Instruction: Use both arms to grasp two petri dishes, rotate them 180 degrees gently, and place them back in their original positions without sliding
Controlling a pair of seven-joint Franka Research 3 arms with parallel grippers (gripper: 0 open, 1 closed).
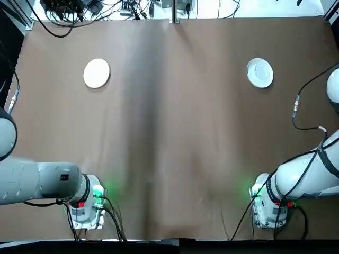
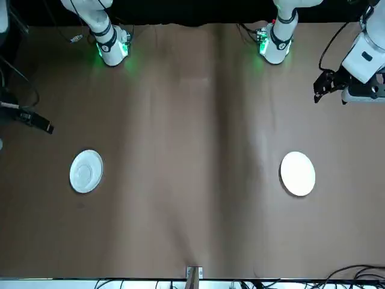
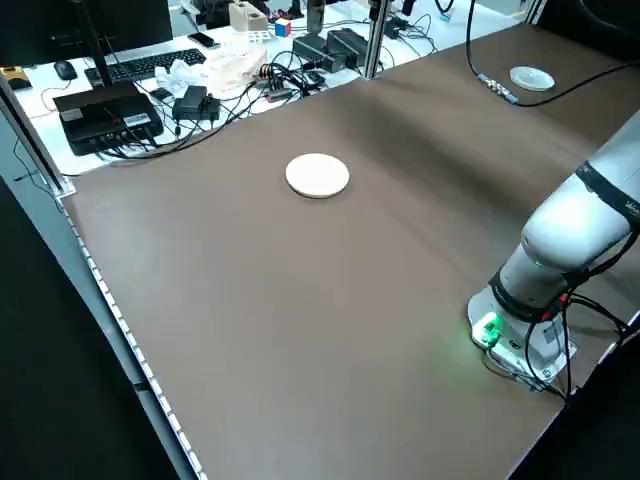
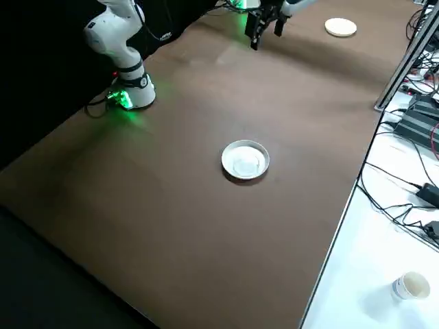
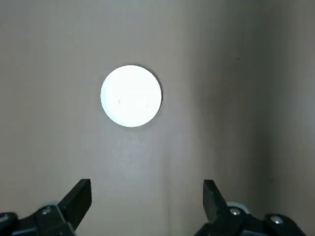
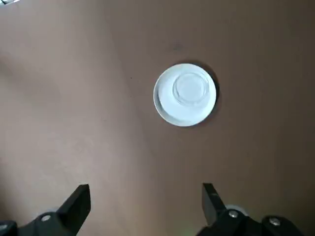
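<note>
Two petri dishes lie flat on the brown table, far from the arms' bases. The plain flat disc (image 1: 97, 73) sits at the far left, also seen as the plain dish (image 5: 131, 96). The rimmed dish with an inner ring (image 1: 260, 72) sits at the far right, also seen as the ringed dish (image 6: 185, 94). My left gripper (image 5: 146, 191) hangs open well above the table, short of the plain dish, and shows as a dark left gripper (image 2: 326, 85). High over the right side, my right gripper (image 6: 145, 192) is open too, short of the ringed dish. Neither gripper touches anything.
Both arm bases (image 1: 87, 203) (image 1: 270, 203) glow green at the near edge. Black cables (image 1: 304, 106) hang from the right arm. A metal post (image 1: 173, 10) stands at the far edge, with electronics and cables (image 3: 200, 80) beyond. A paper cup (image 4: 410, 285) sits off the table.
</note>
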